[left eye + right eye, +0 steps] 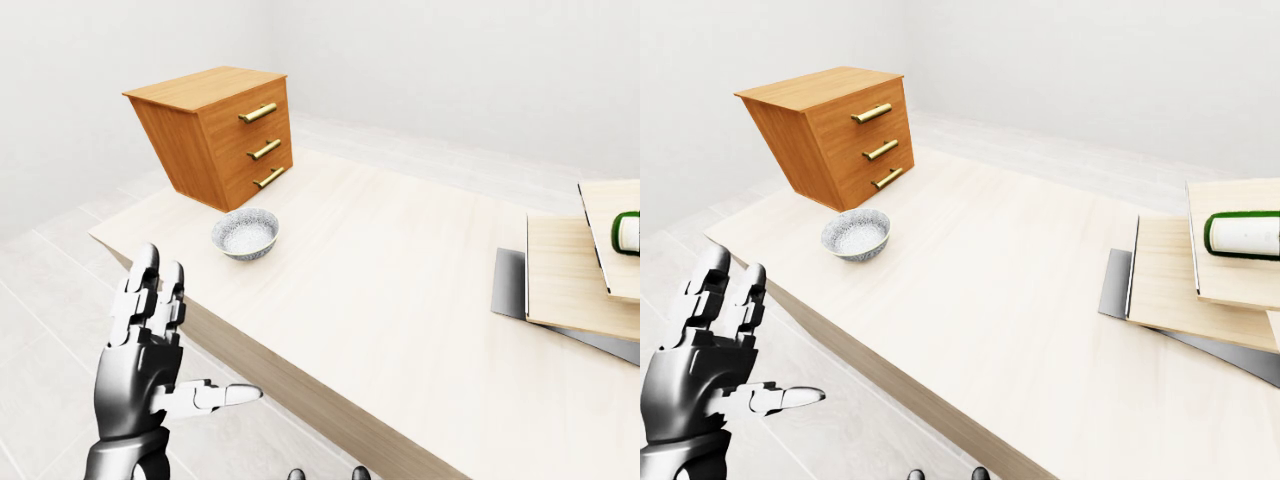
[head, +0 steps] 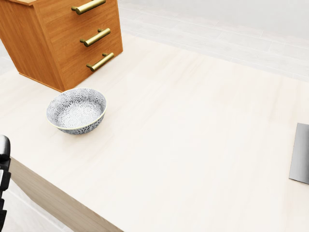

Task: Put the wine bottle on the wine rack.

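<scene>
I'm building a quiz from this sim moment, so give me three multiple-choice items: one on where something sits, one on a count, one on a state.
1. Where is the patterned bowl?
A. beside the wooden drawer chest on the table
B. on the chest
C. on the floor

2. How many brass handles does the chest show?
A. two
B. three
C. five

3. How is the left hand?
A. closed on the wine bottle
B. open, holding nothing
C. resting in the bowl

Answers:
1 A, it sits by the chest's base.
2 B, three stacked handles.
3 B, fingers spread below the table edge.
</scene>
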You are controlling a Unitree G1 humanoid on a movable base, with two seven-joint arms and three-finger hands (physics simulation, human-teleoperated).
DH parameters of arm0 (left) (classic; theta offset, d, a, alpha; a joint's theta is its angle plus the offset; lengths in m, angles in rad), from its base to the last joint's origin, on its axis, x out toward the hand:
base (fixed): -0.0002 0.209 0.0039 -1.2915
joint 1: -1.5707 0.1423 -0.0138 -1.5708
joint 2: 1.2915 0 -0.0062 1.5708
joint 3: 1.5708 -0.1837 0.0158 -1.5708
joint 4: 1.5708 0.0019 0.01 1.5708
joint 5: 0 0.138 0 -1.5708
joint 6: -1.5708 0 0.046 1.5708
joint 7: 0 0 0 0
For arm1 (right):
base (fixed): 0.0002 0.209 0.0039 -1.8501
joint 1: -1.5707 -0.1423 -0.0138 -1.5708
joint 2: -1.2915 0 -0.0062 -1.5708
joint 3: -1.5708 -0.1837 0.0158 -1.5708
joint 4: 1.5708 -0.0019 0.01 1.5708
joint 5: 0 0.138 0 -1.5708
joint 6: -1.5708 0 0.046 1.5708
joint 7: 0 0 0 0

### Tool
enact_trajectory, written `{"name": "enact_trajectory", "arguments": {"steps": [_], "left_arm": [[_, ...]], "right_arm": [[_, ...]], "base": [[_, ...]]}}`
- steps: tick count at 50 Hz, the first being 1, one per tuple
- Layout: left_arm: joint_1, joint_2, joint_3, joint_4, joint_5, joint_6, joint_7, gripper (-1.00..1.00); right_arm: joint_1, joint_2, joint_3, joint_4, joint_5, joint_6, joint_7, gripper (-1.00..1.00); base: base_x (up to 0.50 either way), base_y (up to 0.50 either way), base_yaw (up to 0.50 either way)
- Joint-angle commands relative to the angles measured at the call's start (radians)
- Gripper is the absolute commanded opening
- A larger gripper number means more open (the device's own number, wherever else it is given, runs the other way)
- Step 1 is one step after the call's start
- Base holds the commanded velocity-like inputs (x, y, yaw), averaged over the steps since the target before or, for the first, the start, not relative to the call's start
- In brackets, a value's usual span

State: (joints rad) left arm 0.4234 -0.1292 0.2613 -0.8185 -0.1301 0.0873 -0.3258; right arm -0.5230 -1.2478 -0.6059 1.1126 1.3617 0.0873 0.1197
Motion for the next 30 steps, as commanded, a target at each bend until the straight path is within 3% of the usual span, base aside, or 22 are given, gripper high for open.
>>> {"name": "enact_trajectory", "arguments": {"steps": [1, 18, 30], "left_arm": [[-0.002, 0.002, -0.004, 0.004, 0.003, 0.0, 0.003, 1.0], [-0.003, 0.007, -0.021, -0.017, 0.014, 0.0, 0.017, 1.0], [-0.005, 0.01, -0.031, -0.017, 0.022, 0.0, 0.024, 1.0]], "right_arm": [[-0.052, 0.019, 0.071, 0.083, -0.029, 0.0, 0.004, -1.0], [-0.137, 0.055, 0.114, 0.169, -0.114, 0.0, -0.02, -1.0], [-0.133, 0.061, 0.087, 0.218, -0.149, 0.0, -0.085, -1.0]], "base": [[0.0, 0.0, 0.0], [0.0, 0.0, 0.0], [0.0, 0.0, 0.0]]}}
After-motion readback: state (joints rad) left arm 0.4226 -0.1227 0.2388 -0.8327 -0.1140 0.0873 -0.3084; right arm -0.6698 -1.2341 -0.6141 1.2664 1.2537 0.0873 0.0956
